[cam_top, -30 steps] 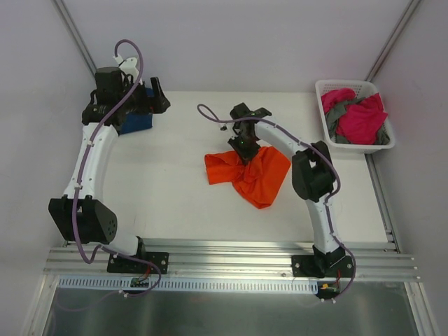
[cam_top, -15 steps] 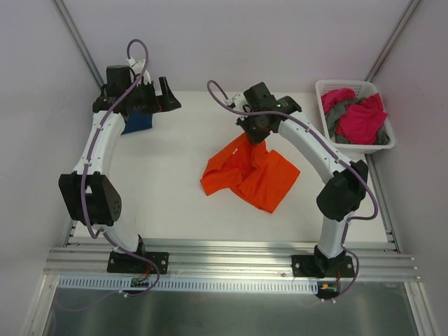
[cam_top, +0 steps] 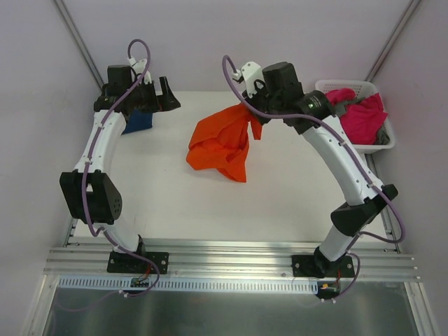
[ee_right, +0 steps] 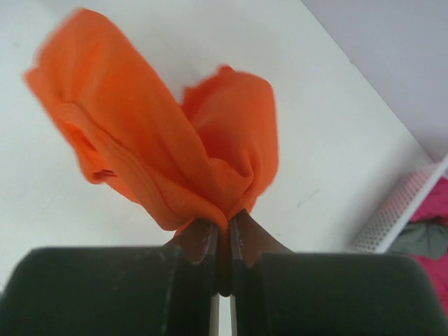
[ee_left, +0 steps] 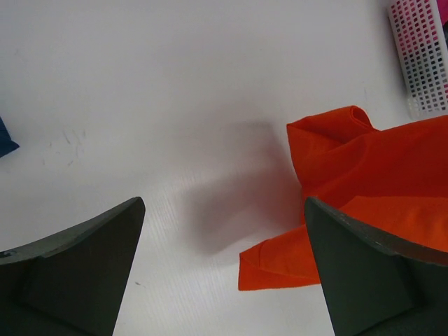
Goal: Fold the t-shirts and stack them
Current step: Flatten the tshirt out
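right gripper [ee_right: 222,234], wrist view: the two fingers are pressed together on a bunched fold of the orange t-shirt [ee_right: 161,154], and the cloth fans out beyond the tips in two loose lobes. top view: the same gripper [cam_top: 253,112] is raised over the far middle of the table [cam_top: 175,203], and the orange t-shirt [cam_top: 220,143] hangs from it down and to the left in a crumpled drape. its lowest fold may rest on the surface, though this cannot be told for certain from above.

left gripper [ee_left: 222,210], wrist view: fingers spread wide, nothing between them, only bare table below. the orange t-shirt [ee_left: 364,175] shows at right with its shadow on the table beside it, a detail the top view lacks. top view: the left gripper [cam_top: 164,94] is at the far left, next to a folded navy t-shirt [cam_top: 138,122], of which the wrist view catches only a corner [ee_left: 5,140].

far right corner: white slotted basket [cam_top: 329,87] holding a pink t-shirt [cam_top: 360,119] and a grey t-shirt [cam_top: 336,112], well apart from both grippers.
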{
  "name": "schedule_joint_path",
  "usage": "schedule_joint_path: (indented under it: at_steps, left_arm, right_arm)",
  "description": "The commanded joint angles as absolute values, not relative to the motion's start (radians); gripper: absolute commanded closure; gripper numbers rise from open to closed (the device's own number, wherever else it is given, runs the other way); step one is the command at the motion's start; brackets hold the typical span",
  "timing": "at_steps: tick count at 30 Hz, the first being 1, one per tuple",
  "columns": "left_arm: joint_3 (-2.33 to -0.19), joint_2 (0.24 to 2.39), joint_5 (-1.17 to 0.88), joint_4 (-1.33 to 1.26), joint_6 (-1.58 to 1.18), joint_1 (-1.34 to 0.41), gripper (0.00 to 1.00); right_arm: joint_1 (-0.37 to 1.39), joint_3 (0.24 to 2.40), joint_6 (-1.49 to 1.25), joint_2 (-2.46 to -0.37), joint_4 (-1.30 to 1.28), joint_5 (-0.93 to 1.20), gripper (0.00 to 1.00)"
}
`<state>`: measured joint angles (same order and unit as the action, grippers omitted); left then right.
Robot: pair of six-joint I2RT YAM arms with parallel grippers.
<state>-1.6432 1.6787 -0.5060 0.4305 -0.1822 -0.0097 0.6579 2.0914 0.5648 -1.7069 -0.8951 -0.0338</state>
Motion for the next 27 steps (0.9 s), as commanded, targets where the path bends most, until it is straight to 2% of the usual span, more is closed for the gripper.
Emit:
schedule_joint_path:
  at_steps: [1,5,8,14,15,16,17,18,25,27]
  left_arm:
    - [-1.69,1.6,-0.47,0.405,-0.121,-0.031,0.01]
    - [-1.684,1.566,-0.46,0.405,-0.103,-0.049,0.01]
    - [-1.661,1.548,-0.456,0.405,-0.095,-0.049,0.01]
    - [-1.634,1.529,-0.448,0.405,-0.078,-0.048,0.01]
    - [-1.632,1.529,-0.449,0.406,-0.078,-0.049,0.01]
    - [-1.632,1.531,-0.452,0.405,-0.081,-0.048,0.01]
    - [-1.634,1.537,-0.456,0.406,-0.084,-0.048,0.01]
    - [-1.637,1.54,-0.459,0.405,-0.086,-0.048,0.01]
    - [-1.658,1.563,-0.476,0.405,-0.11,-0.048,0.01]
    - [-1.661,1.565,-0.477,0.403,-0.118,-0.048,0.01]
  right_arm:
    - [0.549,2.022,0.633,-1.756,-0.896,-0.117,0.99]
    - [0.367,1.942,0.577,-1.854,-0.917,-0.118,0.99]
    - [0.315,1.868,0.568,-1.887,-0.916,-0.175,0.99]
    - [0.265,1.79,0.525,-1.902,-0.934,-0.14,0.98]
    - [0.265,1.786,0.514,-1.901,-0.939,-0.124,0.87]
    - [0.267,1.784,0.505,-1.898,-0.94,-0.115,0.68]
    - [0.271,1.787,0.491,-1.894,-0.937,-0.112,0.25]
    - [0.278,1.798,0.48,-1.888,-0.934,-0.113,0.01]
    - [0.412,1.911,0.502,-1.891,-0.917,-0.035,0.04]
    - [0.44,1.92,0.505,-1.916,-0.923,-0.011,0.13]
